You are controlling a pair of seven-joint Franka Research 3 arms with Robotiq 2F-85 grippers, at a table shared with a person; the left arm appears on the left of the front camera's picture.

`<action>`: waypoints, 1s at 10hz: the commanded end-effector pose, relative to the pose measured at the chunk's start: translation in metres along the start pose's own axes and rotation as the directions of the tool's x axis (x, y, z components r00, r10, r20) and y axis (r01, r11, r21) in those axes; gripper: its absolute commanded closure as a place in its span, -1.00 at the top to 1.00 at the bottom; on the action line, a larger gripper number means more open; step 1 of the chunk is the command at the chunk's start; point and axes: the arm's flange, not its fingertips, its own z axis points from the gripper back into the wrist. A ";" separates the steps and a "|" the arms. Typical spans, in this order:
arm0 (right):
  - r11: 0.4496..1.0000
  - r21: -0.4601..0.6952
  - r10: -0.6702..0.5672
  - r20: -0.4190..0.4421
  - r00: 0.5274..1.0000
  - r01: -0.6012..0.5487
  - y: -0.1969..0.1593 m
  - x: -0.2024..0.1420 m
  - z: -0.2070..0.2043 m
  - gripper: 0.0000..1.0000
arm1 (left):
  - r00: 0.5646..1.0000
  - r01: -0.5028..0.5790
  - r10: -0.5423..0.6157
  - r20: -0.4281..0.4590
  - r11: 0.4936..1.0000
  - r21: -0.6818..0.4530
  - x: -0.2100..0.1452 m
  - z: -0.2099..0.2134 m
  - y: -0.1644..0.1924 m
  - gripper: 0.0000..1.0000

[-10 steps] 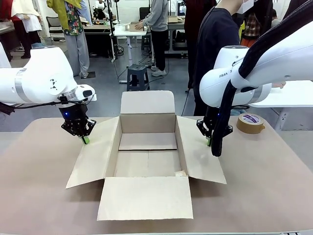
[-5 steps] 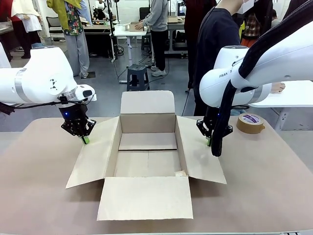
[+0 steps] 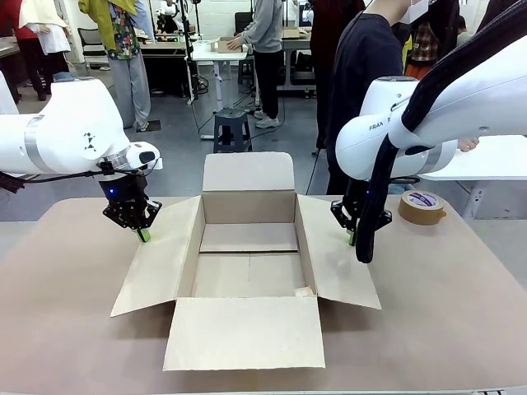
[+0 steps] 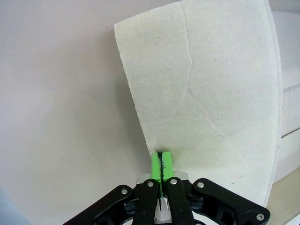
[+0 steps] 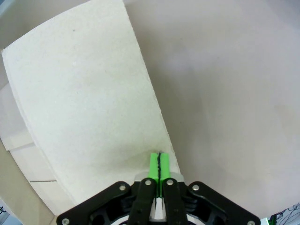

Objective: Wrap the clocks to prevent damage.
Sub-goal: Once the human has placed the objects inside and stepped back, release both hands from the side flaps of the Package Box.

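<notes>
Both closed empty (pads together): left gripper, right gripper at carton flap edges.

One worktop carries one open cardboard carton with four flaps and one roll of brown tape. Two robot hands: the left hand and the right hand.

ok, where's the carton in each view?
Front: carton at the centre of the table, open, flaps spread.
Left wrist: its left flap takes the upper right, above the left gripper.
Right wrist: its right flap takes the upper left, above the right gripper.
Shared landmark: each shut gripper sits at its side flap's outer edge, in the front view too.
</notes>
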 end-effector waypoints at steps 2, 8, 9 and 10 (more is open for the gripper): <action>1.000 -0.008 -0.013 0.005 1.000 0.013 0.001 -0.001 -0.001 -0.98 | 1.000 -0.001 0.001 0.000 1.000 0.009 0.000 -0.001 0.000 -0.98; 1.000 -0.008 -0.013 0.005 1.000 0.013 0.001 -0.001 -0.001 -0.98 | 1.000 -0.001 0.001 0.000 1.000 0.009 0.000 -0.001 0.000 -0.98; 1.000 -0.008 -0.013 0.005 1.000 0.013 0.001 -0.001 -0.001 -0.98 | 1.000 -0.001 0.001 0.000 1.000 0.009 0.000 -0.001 0.000 -0.98; 1.000 -0.008 -0.013 0.005 1.000 0.013 0.001 -0.001 -0.001 -0.98 | 1.000 -0.001 0.001 0.000 1.000 0.009 0.000 -0.001 0.000 -0.98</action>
